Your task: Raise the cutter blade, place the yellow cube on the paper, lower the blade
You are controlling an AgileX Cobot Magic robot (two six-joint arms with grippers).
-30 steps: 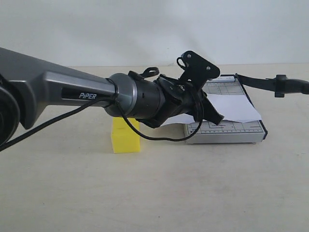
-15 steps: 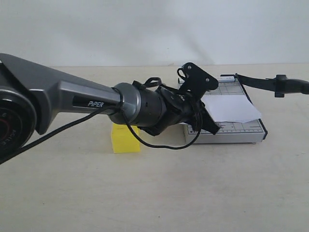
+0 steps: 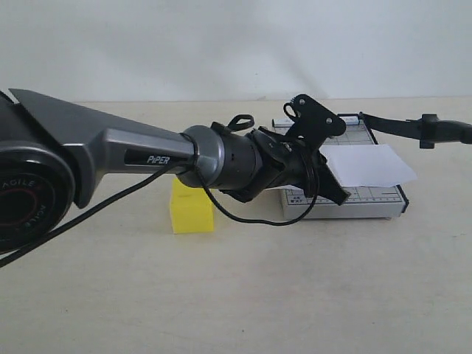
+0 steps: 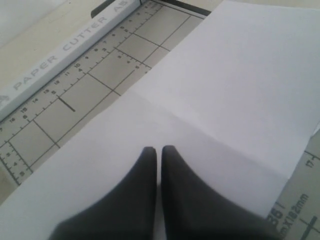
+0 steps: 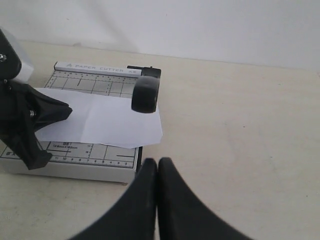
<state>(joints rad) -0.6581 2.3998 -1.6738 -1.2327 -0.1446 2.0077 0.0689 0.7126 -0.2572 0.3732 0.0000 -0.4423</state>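
Note:
The yellow cube (image 3: 192, 210) stands on the table left of the grey cutter board (image 3: 354, 203), partly behind my left arm. The paper (image 3: 372, 166) lies on the board and overhangs its right edge. The cutter blade (image 3: 398, 124) is raised, its arm slanting out past the board to the right; its rounded handle (image 5: 146, 94) hangs in the air to the right of the board. My left gripper (image 4: 159, 150) is shut, its tips low over the paper (image 4: 225, 90) near the board's left part. My right gripper (image 5: 158, 161) is shut on nothing, above bare table beside the board's corner.
The board's ruler strip (image 4: 65, 47) reads "PAPER CUTTER". My left arm (image 3: 147, 155) and its cable (image 3: 243, 217) cross in front of the cube. A pale wall (image 3: 236, 44) closes the far side of the beige table (image 3: 236, 295).
My left arm has pushed further right over the board. The paper has slid right with it and now overhangs the board's right edge. Cube and blade have not moved.

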